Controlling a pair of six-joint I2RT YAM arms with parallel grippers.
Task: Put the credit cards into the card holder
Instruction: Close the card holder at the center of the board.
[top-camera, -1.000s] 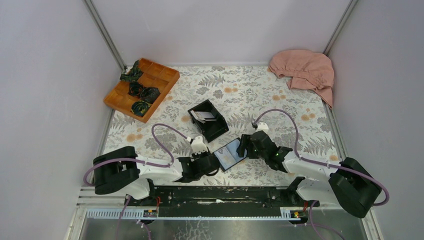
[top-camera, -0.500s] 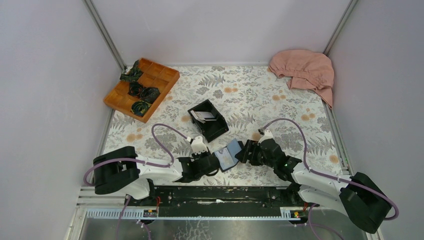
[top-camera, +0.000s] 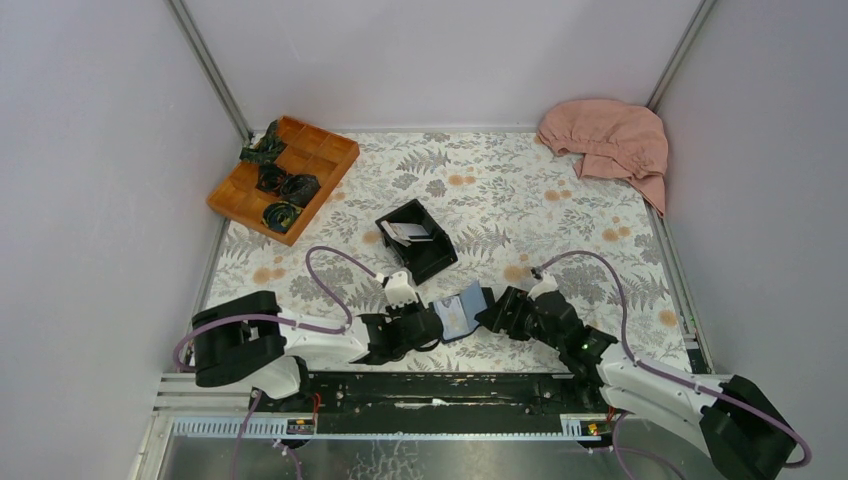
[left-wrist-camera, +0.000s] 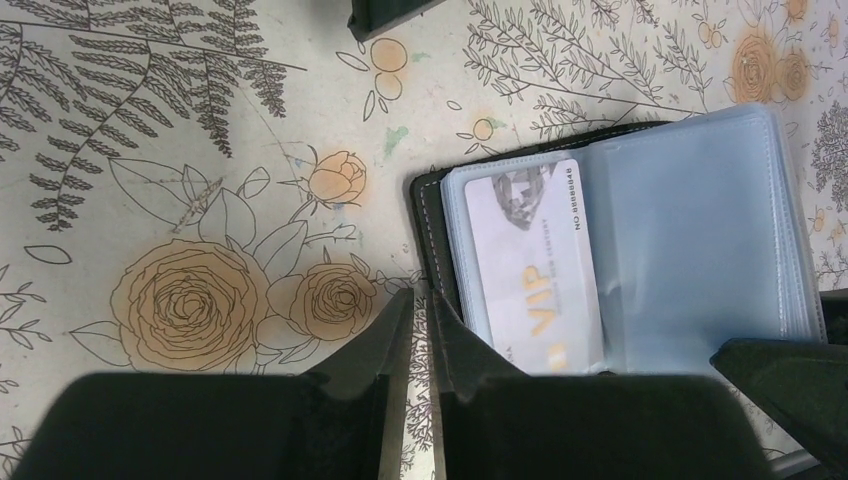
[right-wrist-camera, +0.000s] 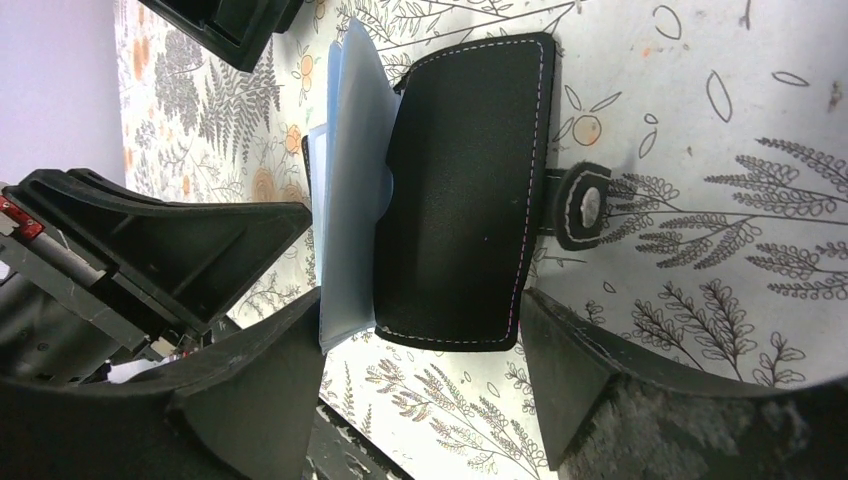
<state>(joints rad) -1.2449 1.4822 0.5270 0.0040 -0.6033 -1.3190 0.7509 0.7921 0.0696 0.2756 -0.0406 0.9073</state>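
Observation:
The card holder (top-camera: 462, 312) lies near the table's front edge, between my two grippers. In the left wrist view it is open (left-wrist-camera: 690, 230), with blue-grey pockets and one white VIP credit card (left-wrist-camera: 530, 270) in a pocket. My left gripper (left-wrist-camera: 420, 300) is shut on its black left edge. My right gripper (right-wrist-camera: 420, 300) is open and straddles the black right flap (right-wrist-camera: 470, 190), whose clasp tab (right-wrist-camera: 580, 207) lies on the cloth. More credit cards (top-camera: 407, 232) lie inside the black box (top-camera: 425, 258).
An orange compartment tray (top-camera: 335, 152) with dark bundles stands at the back left. A pink cloth (top-camera: 608, 140) lies at the back right. Grey walls close in the floral tablecloth on three sides.
My right arm has swung toward the near edge and rightward, pushing the card holder's right pockets up and over. The card holder looks narrower. My left gripper has stayed put.

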